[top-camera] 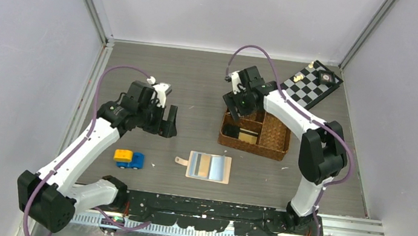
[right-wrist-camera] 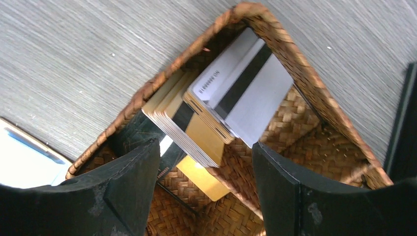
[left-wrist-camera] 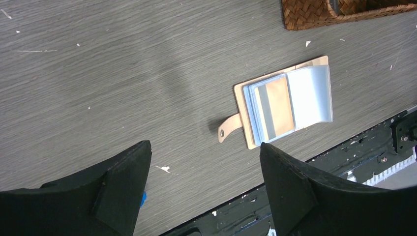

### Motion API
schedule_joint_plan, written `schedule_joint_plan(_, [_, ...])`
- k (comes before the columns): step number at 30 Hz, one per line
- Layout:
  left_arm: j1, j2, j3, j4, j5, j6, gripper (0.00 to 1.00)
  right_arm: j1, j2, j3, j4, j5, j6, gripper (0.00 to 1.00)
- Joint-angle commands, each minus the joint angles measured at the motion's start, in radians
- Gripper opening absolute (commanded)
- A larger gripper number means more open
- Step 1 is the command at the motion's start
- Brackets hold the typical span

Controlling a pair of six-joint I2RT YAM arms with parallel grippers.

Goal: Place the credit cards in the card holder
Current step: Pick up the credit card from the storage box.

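The right gripper [right-wrist-camera: 204, 145] was wide open and held nothing, and the credit cards [right-wrist-camera: 211, 108] stood in the basket [right-wrist-camera: 275, 39] just ahead of it, long sides slanting away.

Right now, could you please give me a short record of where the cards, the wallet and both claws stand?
card holder: beige folding wallet, lying open on the table, nearer the arm bases than the basket
cards: tan and silver-grey credit cards, stacked in a compartment of the brown woven basket
in wallet: one tan card, it seems
left claw: open, empty, above bare table
right claw: open, empty, over the stack
other: yellow and blue toy blocks; black-and-white checkerboard
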Motion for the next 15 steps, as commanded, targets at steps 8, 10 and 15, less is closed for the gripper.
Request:
schedule_joint_plan(8, [0.008,0.018,-0.010,0.019,0.021,0.020,0.84,0.007,0.053,0.086,-0.039,-0.184,-0.041,0.64])
schedule_joint_plan(10, [0.008,0.021,-0.011,0.022,0.024,0.020,0.84,0.007,0.050,0.089,-0.046,-0.206,-0.038,0.58])
schedule_joint_plan(15, [0.008,0.027,-0.014,0.021,0.029,0.018,0.84,0.006,0.025,0.091,-0.072,-0.226,-0.032,0.52])
